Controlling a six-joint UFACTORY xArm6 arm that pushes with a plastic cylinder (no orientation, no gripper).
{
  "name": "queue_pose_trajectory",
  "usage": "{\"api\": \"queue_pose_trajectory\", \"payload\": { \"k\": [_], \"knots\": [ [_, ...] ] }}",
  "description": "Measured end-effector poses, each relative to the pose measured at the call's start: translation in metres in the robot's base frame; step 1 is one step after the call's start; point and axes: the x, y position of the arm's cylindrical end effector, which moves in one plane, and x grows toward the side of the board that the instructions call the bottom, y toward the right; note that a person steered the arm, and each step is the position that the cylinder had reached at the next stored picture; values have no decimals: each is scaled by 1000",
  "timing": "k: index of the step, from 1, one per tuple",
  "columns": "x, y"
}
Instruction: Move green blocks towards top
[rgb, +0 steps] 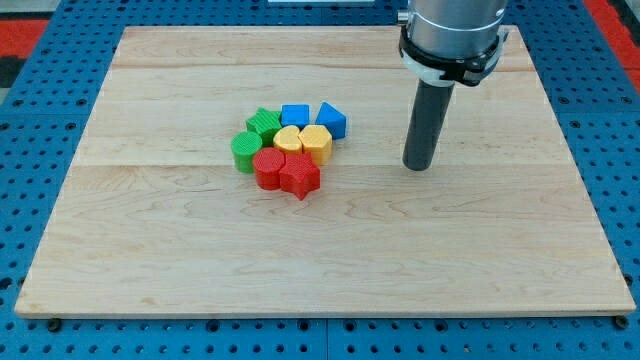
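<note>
**Q:** Nearest the camera, what lies on the board?

**A:** Bare wood along the wooden board's (330, 270) bottom edge, and beyond it a red star-shaped block (300, 176), the lowest piece of a tight cluster. A red round block (267, 168) touches it on the view's left.

**Q:** Where is that cluster relative to my tip?

**A:** My tip (417, 166) rests on the board to the view's right of the whole cluster, well apart from it and touching no block. It sits at about the same height in the view as the red pair.

**Q:** And the green blocks?

**A:** They are the farthest pieces from my tip, on the cluster's left side. A green round block (245, 150) sits at the left edge, against the red round block. A second green block (264, 124), its shape unclear, sits just above it, toward the view's top.

**Q:** What lies between them and my tip?

**A:** Two yellow blocks, a rounded one (288, 139) and a hexagonal one (315, 142), sit in the middle. Above those are a blue square block (294, 115) and a blue triangular block (332, 119), the triangular one closest to my tip.

**Q:** Is anything being held?

**A:** No. The arm ends in a plain dark rod (426, 122) below a silver cylinder (452, 25), with nothing to close, so it grasps nothing.
</note>
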Motion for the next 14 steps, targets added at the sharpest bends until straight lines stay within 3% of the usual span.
{"api": "queue_pose_trajectory", "payload": {
  "k": [4,5,7,9,12,14],
  "knots": [
    [10,-5],
    [62,-27],
    [78,-226],
    [16,-235],
    [-5,-200],
    [-67,-187]
  ]
}}
